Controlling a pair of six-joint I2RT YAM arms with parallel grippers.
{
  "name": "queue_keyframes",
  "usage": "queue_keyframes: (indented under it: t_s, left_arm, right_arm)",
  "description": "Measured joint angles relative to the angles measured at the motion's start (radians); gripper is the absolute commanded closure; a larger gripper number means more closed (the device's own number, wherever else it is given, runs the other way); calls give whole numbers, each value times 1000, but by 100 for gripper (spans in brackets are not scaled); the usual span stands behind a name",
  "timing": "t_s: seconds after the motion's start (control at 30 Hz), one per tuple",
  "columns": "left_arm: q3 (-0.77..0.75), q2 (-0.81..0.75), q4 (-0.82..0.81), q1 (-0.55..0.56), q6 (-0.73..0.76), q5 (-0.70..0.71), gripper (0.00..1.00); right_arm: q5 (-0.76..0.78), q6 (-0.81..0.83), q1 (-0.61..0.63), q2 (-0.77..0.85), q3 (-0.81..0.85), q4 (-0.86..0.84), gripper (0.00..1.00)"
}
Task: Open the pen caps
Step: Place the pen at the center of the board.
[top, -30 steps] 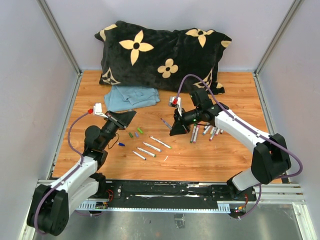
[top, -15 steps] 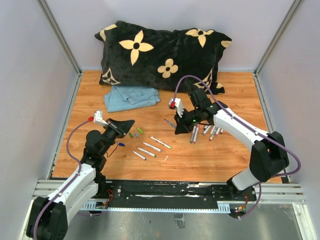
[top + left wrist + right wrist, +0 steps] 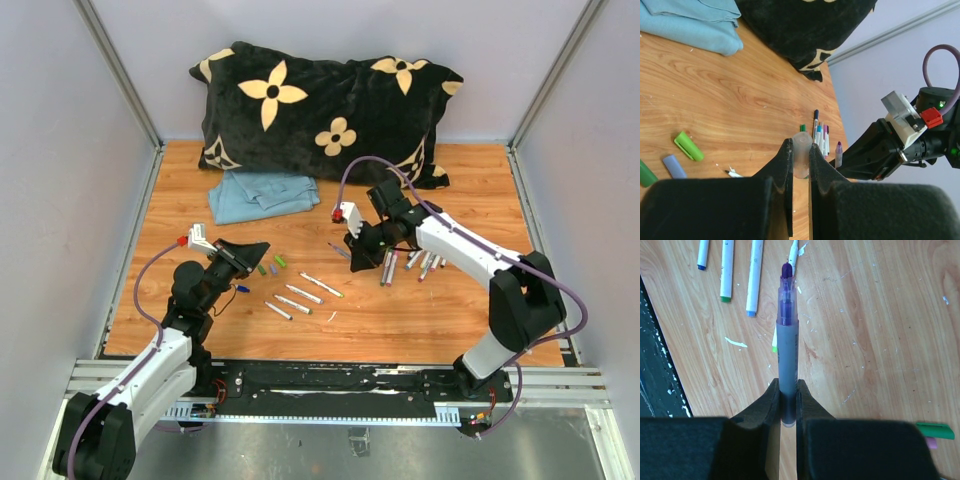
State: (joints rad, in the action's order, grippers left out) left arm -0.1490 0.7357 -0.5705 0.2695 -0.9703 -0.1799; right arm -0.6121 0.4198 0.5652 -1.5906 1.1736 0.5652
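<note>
a: item, left gripper (image 3: 800, 150): jaws closed on a pale cap (image 3: 801, 162), held above the table (image 3: 740, 100).
b: item, right gripper (image 3: 787, 387): jaws closed on a grey pen (image 3: 788, 345), purple tip bare.
a: step, as i read it: one pen opened, its two halves in the air and apart.
b: loose caps (image 3: 272, 267) lie near the left arm, open pens (image 3: 300, 295) just beside them. a bunch of pens (image 3: 410, 264), likely capped, lies near the right arm.
a: next move calls for: cap down by the loose caps, pen down by the open pens, then a fresh pen from the bunch.
</note>
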Motion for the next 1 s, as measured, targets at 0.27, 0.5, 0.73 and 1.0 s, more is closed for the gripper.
queue_keyframes:
  t_s: [0.27,0.5,0.73,1.0]
  left_arm:
    - [0,1,6,0,0,0,100]
    - [0,1,27,0,-3,0,100]
    - [0,1,33,0,-5,0,100]
    - [0,1,35,0,-5,1,100]
  right_arm:
    - [87,-17,68,-95,26,4,94]
    - [171,-91,91,-204,73,9,94]
    - [197,-151,97,-259,95,7,92]
    - [206,-185,129,-296,95,7,90]
